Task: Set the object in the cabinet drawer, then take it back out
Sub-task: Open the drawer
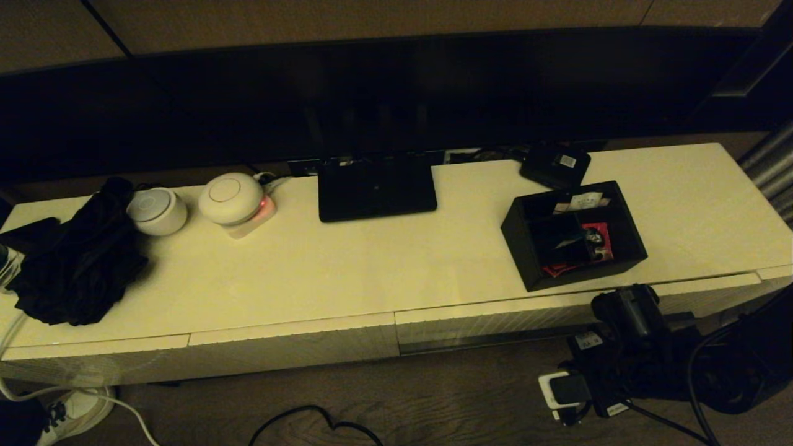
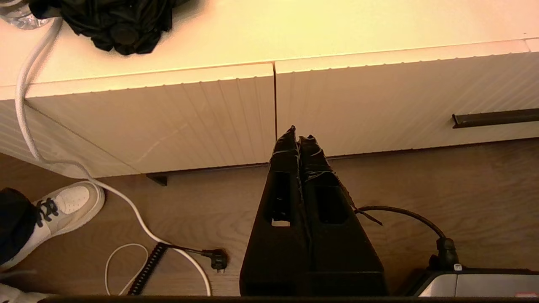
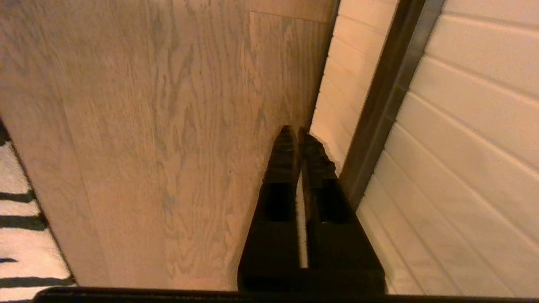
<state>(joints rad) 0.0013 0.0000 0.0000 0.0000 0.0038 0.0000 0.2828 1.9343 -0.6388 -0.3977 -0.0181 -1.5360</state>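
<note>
The object, a black open-top box (image 1: 573,235) with dividers and red and white packets, stands on the right part of the cabinet top. The cabinet drawer (image 1: 495,317) is closed below it; its ribbed white front (image 3: 463,126) carries a dark handle strip (image 3: 379,105). My right gripper (image 3: 296,132) hangs low in front of that drawer, just beside the strip, its fingers parted by only a thin slit and holding nothing. My right arm (image 1: 626,313) shows below the box. My left gripper (image 2: 298,134) is shut and empty, before the seam between the two drawer fronts.
On the cabinet top are a black router (image 1: 376,186), a small flat black device (image 1: 556,164), two white round gadgets (image 1: 230,198), and a black cloth heap (image 1: 80,260). Cables and a plug (image 2: 217,259) lie on the wooden floor. A shoe (image 2: 63,206) stands at the left.
</note>
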